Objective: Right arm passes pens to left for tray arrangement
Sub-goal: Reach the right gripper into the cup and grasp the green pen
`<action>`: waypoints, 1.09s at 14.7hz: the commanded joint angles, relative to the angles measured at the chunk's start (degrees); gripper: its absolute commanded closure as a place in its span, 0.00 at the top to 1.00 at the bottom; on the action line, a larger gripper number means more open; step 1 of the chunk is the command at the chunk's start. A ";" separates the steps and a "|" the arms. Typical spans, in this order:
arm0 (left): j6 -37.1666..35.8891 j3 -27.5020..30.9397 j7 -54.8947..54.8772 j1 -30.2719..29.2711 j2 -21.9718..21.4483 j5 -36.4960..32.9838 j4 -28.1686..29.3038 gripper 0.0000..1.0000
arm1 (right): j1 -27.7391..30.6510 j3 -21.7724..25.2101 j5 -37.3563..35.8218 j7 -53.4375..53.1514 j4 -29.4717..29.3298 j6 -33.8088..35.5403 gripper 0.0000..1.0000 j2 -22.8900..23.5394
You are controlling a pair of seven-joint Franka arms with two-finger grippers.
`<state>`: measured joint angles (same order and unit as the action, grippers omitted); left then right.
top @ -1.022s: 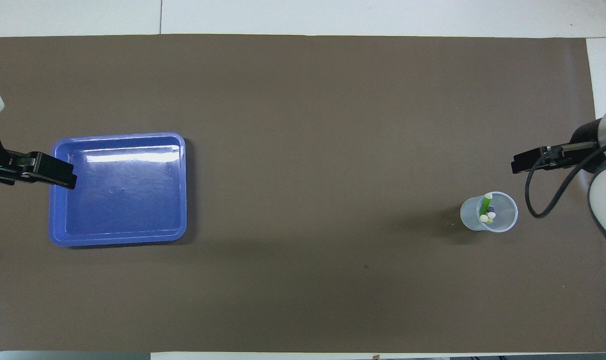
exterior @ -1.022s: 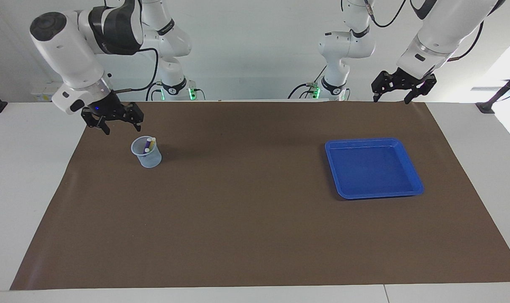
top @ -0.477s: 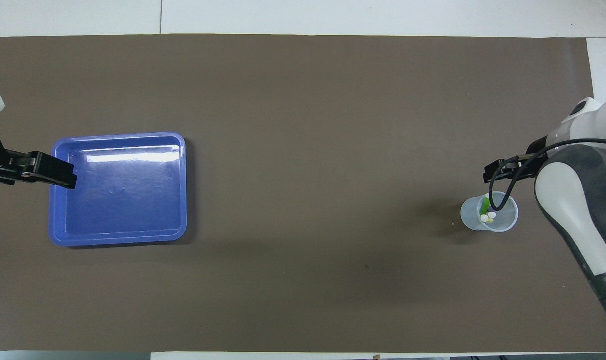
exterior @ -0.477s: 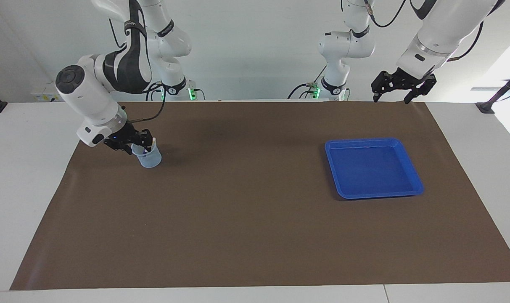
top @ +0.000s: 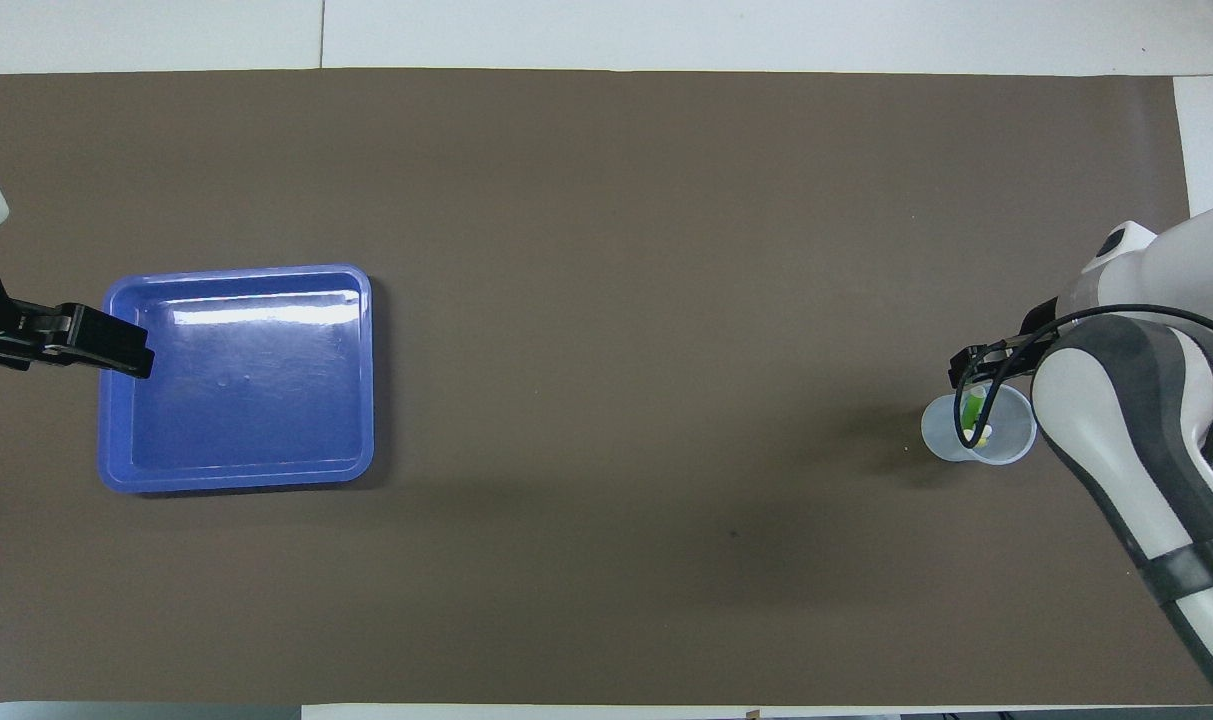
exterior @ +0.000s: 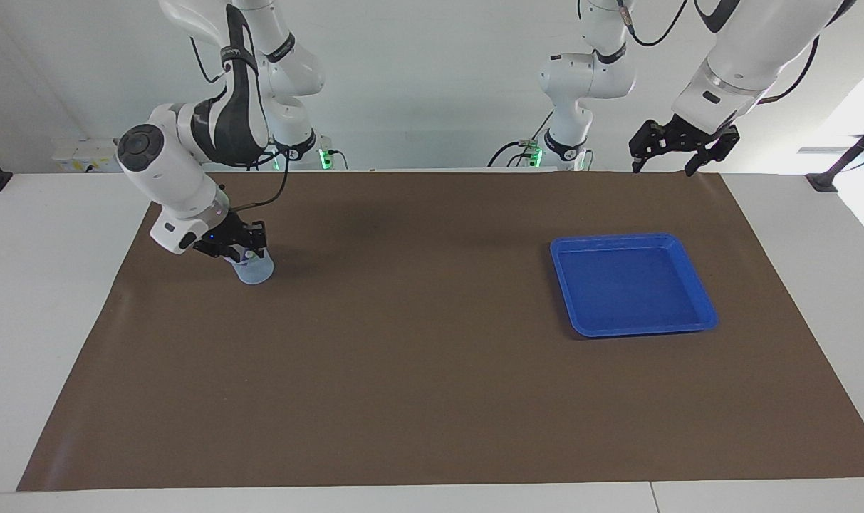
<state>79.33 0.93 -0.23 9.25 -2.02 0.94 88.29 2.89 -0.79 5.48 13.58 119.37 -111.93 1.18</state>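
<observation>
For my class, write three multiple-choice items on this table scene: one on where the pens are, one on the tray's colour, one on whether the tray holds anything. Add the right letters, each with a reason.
1. Where are the pens?
A. in the clear cup
B. in the tray
C. loose on the mat

2. What colour is the tray?
A. red
B. blue
C. white

3. What state is the tray in?
A. holds pens
B. upside down
C. empty

Answers: 1 A, the pens stand in the clear cup, under the right tool. 2 B, it is bright blue in both views. 3 C, only its bare floor shows; the left tool waits by the mat's edge.
</observation>
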 commanded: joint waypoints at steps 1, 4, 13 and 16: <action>0.39 -0.23 0.41 -0.20 -0.79 -1.20 1.09 1.00 | 0.19 0.00 1.02 1.80 3.67 -2.93 0.48 -2.32; 0.30 -0.23 0.41 -0.20 -0.79 -1.20 1.09 1.00 | 0.10 0.00 1.02 1.80 6.31 -6.01 0.41 -3.20; 0.39 -0.23 0.32 -0.20 -0.79 -1.20 1.09 1.00 | 0.45 0.09 1.02 1.89 8.07 -6.90 0.29 -3.99; -0.23 -0.14 0.41 -0.20 -0.79 -1.20 1.18 1.00 | 0.45 0.09 1.02 1.80 7.99 -6.20 0.00 -3.99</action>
<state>79.23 0.93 -0.23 9.25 -2.02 0.94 88.31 2.91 -0.65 5.47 13.98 125.76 -117.85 -1.25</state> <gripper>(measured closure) 0.000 0.775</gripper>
